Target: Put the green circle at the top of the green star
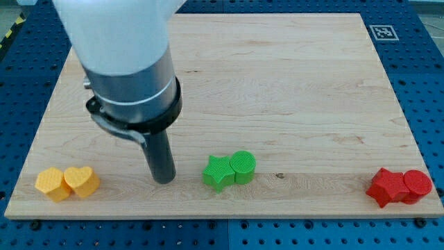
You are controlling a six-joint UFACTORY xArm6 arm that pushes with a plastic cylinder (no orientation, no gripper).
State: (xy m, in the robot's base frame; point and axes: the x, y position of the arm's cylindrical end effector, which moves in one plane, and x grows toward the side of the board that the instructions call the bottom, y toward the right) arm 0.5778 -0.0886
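The green star (218, 172) lies near the board's bottom edge, a little left of centre. The green circle (243, 166) touches the star's right side, slightly higher than it. My tip (164, 180) rests on the board to the left of the star, about a block's width away from it and touching neither green block.
A yellow hexagon (53, 183) and a yellow heart (82, 181) sit together at the bottom left. A red star (386, 186) and a red circle (417, 185) sit together at the bottom right. The wooden board (277, 83) lies on a blue perforated table.
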